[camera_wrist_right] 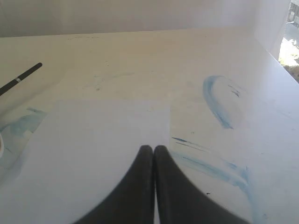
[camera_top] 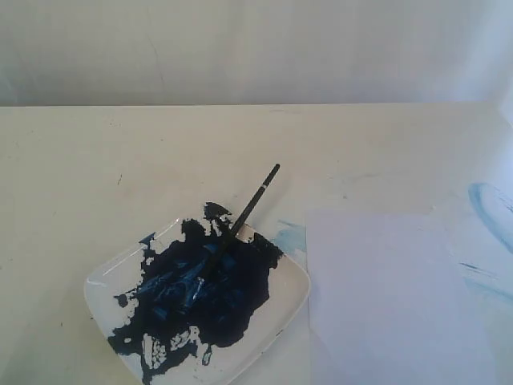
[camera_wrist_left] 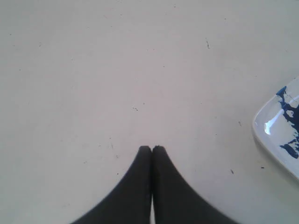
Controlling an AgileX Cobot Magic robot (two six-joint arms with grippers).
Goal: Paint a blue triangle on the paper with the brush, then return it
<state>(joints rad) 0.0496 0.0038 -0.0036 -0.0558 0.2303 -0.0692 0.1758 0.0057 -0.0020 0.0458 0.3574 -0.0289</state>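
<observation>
Both empty, closed: left claw (camera_wrist_left: 152, 148), right claw (camera_wrist_right: 153, 148); brush (camera_top: 256, 196) in dish (camera_top: 103, 293) beside paper (camera_top: 385, 297).

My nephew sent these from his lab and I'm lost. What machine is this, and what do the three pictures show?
It is a robot with two arms. One camera off the arms shows a table, a white dish of dark-blue paint with a black brush lying in it, and a blank white paper. The other two cameras sit on the wrists, looking past dark pincers: the left gripper hangs over the table, the right gripper over the paper. Both are closed, holding nothing.
</observation>
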